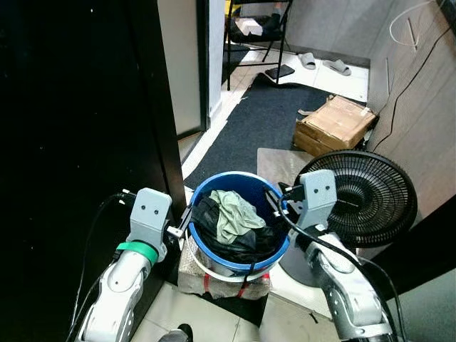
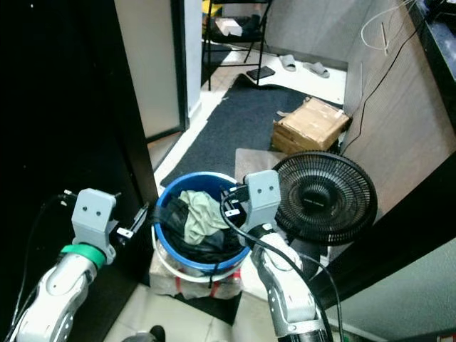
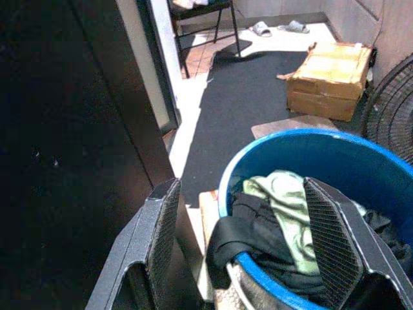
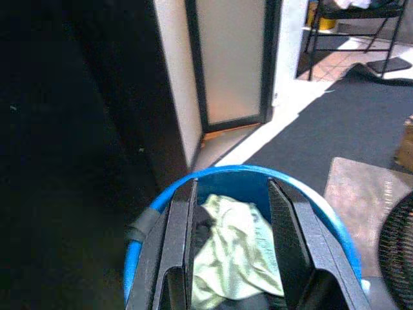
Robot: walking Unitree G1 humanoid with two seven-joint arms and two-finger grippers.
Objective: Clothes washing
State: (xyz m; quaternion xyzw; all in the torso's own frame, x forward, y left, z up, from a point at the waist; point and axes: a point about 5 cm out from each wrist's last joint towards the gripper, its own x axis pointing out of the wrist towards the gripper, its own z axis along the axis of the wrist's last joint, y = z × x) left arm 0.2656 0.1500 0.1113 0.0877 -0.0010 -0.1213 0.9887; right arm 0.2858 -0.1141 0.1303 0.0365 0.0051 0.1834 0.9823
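Observation:
A blue bucket (image 1: pixel 214 182) stands on a grey block (image 1: pixel 194 274) and holds a pale green garment (image 1: pixel 231 214) on top of dark clothes (image 1: pixel 246 239). My left gripper (image 1: pixel 185 219) is at the bucket's left rim, open. In the left wrist view one finger (image 3: pixel 161 239) is outside the blue wall and the other finger (image 3: pixel 329 245) is over the clothes. My right gripper (image 1: pixel 275 202) reaches in from the right rim. In the right wrist view its fingers (image 4: pixel 287 245) stand apart above the pale green garment (image 4: pixel 232 252).
A black floor fan (image 1: pixel 370 196) stands close behind my right arm. A dark cabinet wall (image 1: pixel 71 142) runs along the left. Beyond the bucket lie a dark mat (image 1: pixel 263 128), a cardboard box (image 1: pixel 335 122), slippers (image 1: pixel 324 64) and a folding chair (image 1: pixel 256 28).

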